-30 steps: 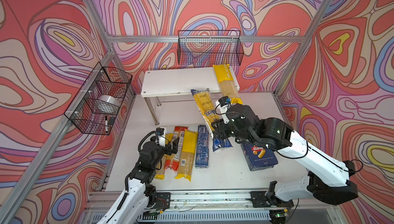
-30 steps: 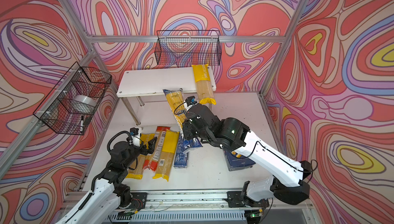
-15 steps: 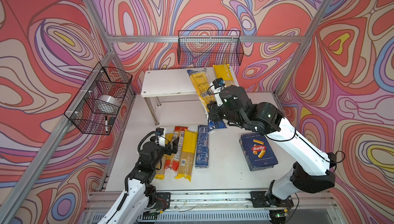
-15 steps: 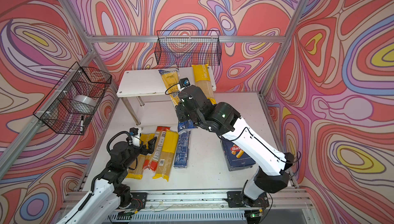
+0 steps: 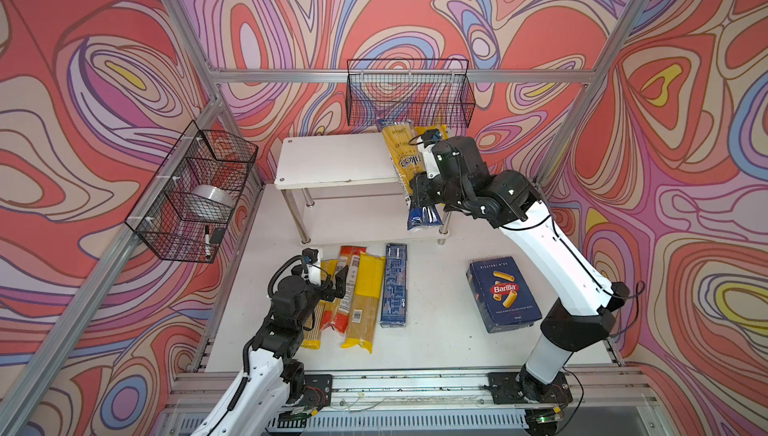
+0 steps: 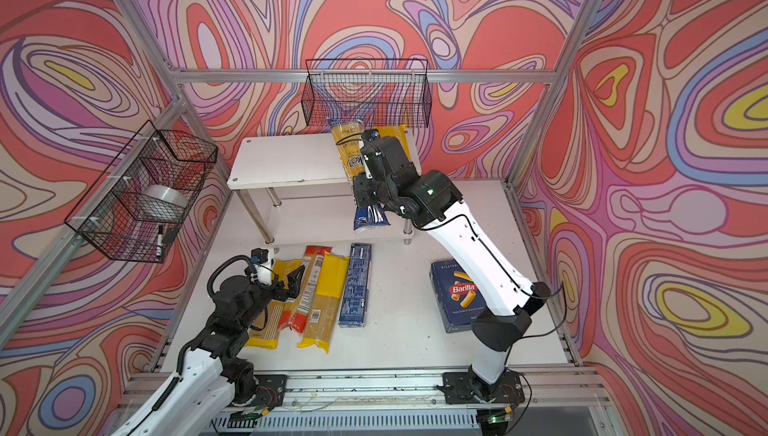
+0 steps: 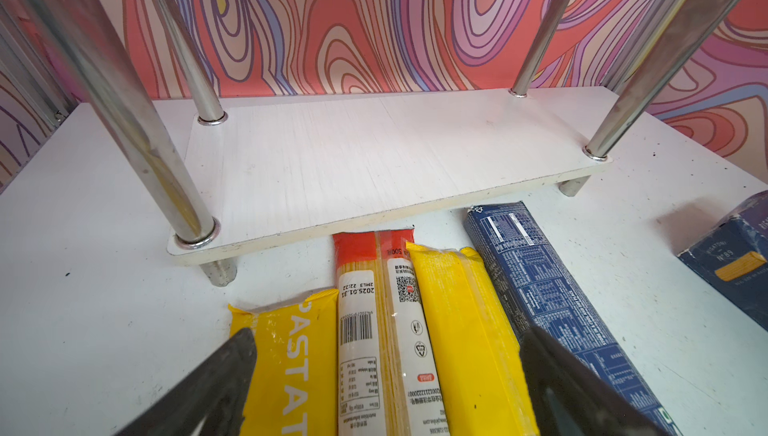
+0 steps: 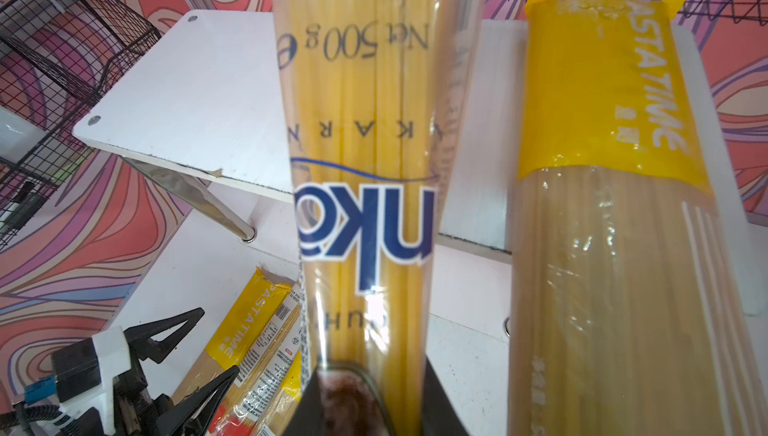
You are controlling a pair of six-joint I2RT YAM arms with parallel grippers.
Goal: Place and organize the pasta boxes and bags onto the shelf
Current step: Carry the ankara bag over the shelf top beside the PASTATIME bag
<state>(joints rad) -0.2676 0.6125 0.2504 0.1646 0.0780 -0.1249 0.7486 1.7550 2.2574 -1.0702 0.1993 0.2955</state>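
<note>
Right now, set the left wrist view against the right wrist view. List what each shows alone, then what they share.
Left wrist only: the narrow blue box and a corner of the rigatoni box. Right wrist only: the ankara packet clamped in the right gripper, the shelved yellow packet on the top tier of the shelf, and a wire basket. Both: the open left gripper, the shelf's lower tier, the tabletop yellow packet and the red-ended packet.
</note>
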